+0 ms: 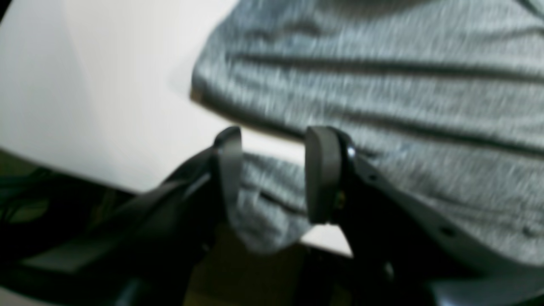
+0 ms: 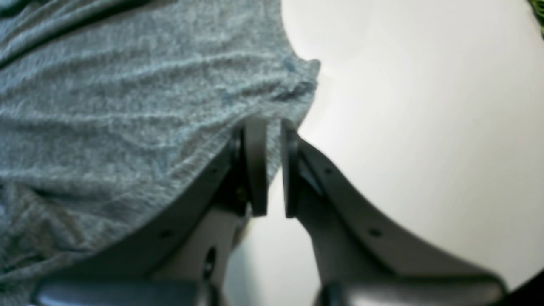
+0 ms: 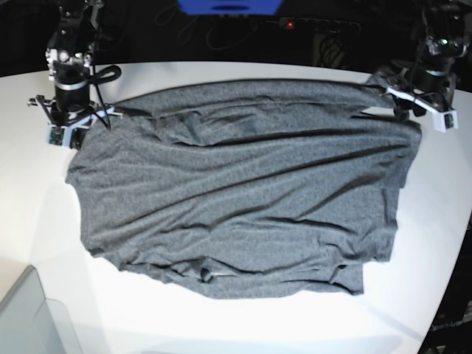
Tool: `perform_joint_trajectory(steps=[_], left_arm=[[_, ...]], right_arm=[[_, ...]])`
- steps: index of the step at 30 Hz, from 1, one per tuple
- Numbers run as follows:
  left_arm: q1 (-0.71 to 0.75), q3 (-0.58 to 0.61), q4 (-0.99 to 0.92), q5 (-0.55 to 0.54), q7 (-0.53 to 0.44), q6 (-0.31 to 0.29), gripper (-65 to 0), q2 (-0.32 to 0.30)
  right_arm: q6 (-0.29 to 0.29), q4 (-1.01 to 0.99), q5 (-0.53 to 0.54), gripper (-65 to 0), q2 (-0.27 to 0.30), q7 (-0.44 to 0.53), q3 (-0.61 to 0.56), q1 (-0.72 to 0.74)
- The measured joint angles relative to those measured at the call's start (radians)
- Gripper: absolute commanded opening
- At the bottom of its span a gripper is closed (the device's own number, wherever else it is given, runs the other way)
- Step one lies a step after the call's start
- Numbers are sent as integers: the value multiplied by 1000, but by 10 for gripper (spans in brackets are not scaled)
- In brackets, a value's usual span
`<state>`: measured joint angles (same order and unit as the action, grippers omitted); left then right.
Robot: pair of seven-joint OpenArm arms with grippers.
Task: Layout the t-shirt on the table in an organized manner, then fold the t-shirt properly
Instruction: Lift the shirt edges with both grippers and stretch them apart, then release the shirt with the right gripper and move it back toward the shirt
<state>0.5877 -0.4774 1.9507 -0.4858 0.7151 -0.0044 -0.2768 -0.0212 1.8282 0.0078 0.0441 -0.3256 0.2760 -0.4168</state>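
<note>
The dark-grey t-shirt (image 3: 243, 192) lies spread and wrinkled across the white table (image 3: 221, 317). At its far-right corner stands my left gripper (image 3: 404, 110). In the left wrist view, that gripper (image 1: 274, 136) is open. A fold of the t-shirt (image 1: 382, 85) lies between its fingers, by the edge of the table (image 1: 106, 106). My right gripper (image 3: 76, 131) is at the far-left corner. Up close, the right gripper (image 2: 272, 123) is open only a narrow slit. Its tips are at the t-shirt (image 2: 106, 106) hem, and the table (image 2: 425, 127) shows through the gap.
A translucent grey bin corner (image 3: 33, 317) sits at the table's front left. A blue object (image 3: 228, 6) and a power strip (image 3: 310, 23) lie beyond the back edge. The table's curved edge (image 3: 450, 243) runs down the right side, near the shirt.
</note>
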Motion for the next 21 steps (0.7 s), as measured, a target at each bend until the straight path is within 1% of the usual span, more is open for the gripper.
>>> perform_joint_trajectory(steps=[2, 4, 7, 8, 9, 10, 12, 13, 15, 17, 18, 21], left_arm=[[23, -37, 0, -12, 8, -7, -407, 3], [34, -81, 0, -3, 0, -1, -407, 14], [49, -132, 0, -7, -1, 0, -407, 45], [51, -145, 0, -5, 7, -12, -406, 47], [55, -158, 0, -2, 6, -56, -396, 47], [61, -167, 1, -5, -2, -97, -375, 50], [61, -180, 7, -1, -3, -147, -312, 76], [62, -183, 8, -1, 21, -180, -267, 85], [62, -191, 7, 0, 114, -229, -190, 90], [61, -194, 7, 6, 139, -261, -135, 93], [60, -195, 8, 6, 149, -289, -116, 92], [61, -195, 8, 4, 148, -330, -80, 94]], right_arm=[[0, 0, 0, -576, -26, 0, 40, -8], [0, -2, 0, -573, -53, -3, 79, -6], [0, -2, 0, -571, -63, -2, 118, -2], [0, -2, 0, -571, -63, 1, 126, -2], [0, -2, 0, -571, -63, 0, 131, -3], [0, -2, 0, -571, -63, -2, 140, -5], [0, -3, 1, -571, -64, -4, 167, -5], [0, -3, 0, -571, -64, -3, 183, -5], [0, -5, 0, -571, -80, -3, 218, -5], [0, -17, 0, -565, -102, -3, 250, -5], [0, -20, 0, -552, -108, -8, 264, -5], [0, -20, 0, -493, -116, -5, 292, -5]])
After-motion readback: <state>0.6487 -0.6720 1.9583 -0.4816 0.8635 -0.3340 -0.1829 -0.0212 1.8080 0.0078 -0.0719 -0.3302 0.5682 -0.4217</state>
